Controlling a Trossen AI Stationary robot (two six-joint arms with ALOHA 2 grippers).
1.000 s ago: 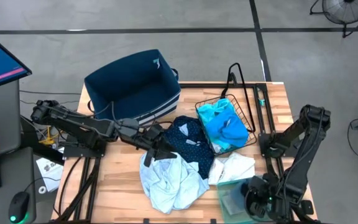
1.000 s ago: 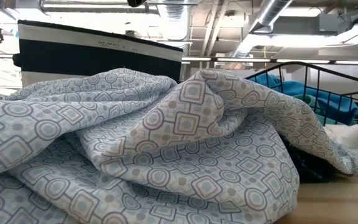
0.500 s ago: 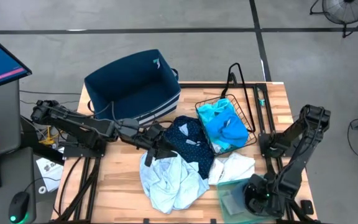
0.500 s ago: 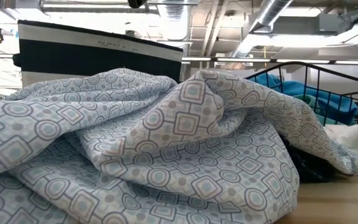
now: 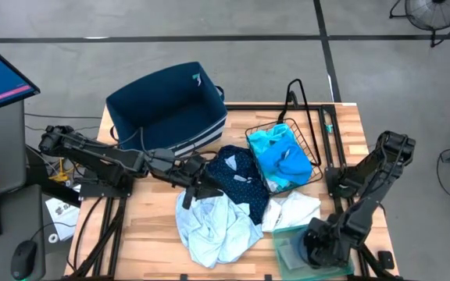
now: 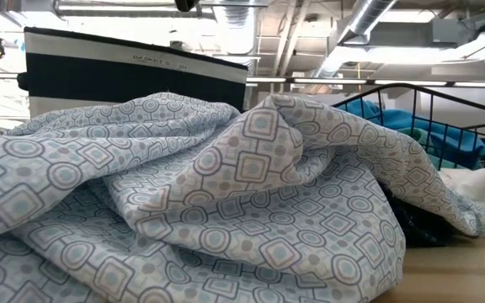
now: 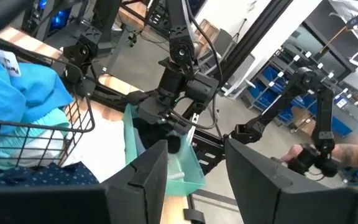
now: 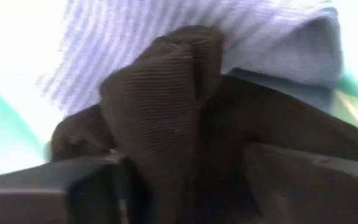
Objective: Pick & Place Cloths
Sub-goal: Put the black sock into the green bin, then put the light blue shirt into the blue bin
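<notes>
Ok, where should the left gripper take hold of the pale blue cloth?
Probably the raised ridge of folds at the pale blue cloth's top edge, coming from above. It lies crumpled and partly over the dotted navy cloth, and the left gripper sits well above that edge.

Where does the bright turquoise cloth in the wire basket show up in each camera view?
High view: turquoise cloth right of centre, inside the wire basket.
Low view: far right, behind the basket's bars.
Left wrist view: at the picture's left edge.
Right wrist view: not in it.
Shared landmark: the wire basket.

Cloths heaped mid-table — pale blue, dotted navy, white — turquoise in a wire basket.
</notes>
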